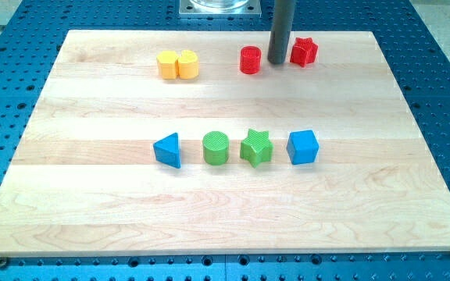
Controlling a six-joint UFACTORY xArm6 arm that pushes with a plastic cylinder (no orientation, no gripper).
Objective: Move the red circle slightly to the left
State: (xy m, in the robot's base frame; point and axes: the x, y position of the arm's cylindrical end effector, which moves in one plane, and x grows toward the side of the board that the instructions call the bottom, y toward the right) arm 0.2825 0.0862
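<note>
The red circle (250,60) stands near the view's top, a little right of centre, on the wooden board (92,218). My tip (276,62) rests on the board just to its right, a small gap away, between it and the red star (304,51). The rod rises straight up out of the view's top.
Two yellow blocks (177,65) sit touching each other left of the red circle. A row lies across the middle: blue triangle (168,150), green circle (216,147), green star (256,147), blue cube (302,147). A blue perforated table surrounds the board.
</note>
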